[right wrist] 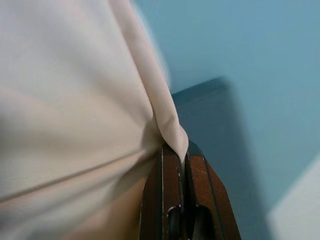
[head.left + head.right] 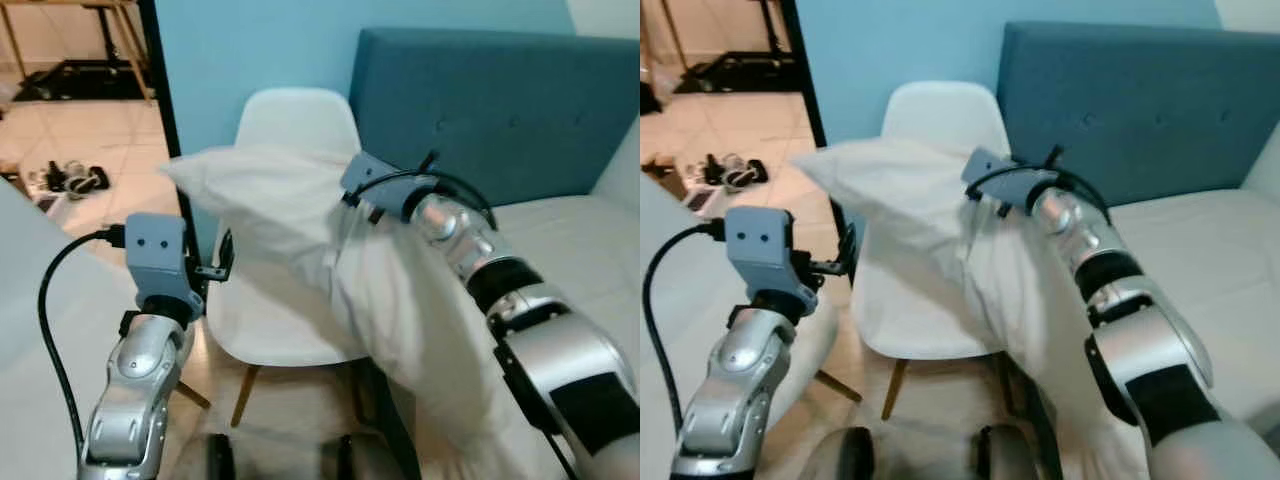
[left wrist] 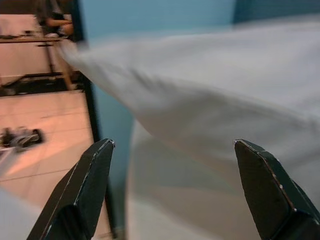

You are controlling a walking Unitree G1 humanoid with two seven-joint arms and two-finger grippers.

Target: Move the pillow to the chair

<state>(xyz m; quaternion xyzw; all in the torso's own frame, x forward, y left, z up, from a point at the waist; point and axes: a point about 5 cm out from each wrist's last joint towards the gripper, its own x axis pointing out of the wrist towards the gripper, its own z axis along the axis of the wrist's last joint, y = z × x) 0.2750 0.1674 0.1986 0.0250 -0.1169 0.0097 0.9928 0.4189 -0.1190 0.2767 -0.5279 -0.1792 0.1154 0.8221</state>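
Carry step: R gripper (image 1: 175, 150) pinching pillow (image 2: 290, 210) edge above chair (image 2: 290, 330), L gripper (image 3: 175, 190) wide beside it; next, lower onto seat & let go.

White chair (image 2: 290, 330) stands on the tiled floor (image 2: 90, 140), shoes (image 2: 70, 178) nearby.

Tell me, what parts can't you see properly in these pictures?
- Chair seat: partly hidden by the pillow, head views.
- Right gripper, shut on the pillow: fingertips buried in cloth in the head views.
- Things on the floor past the doorway: too small to name.
- Left wrist view: pillow blurred beyond the open left gripper.
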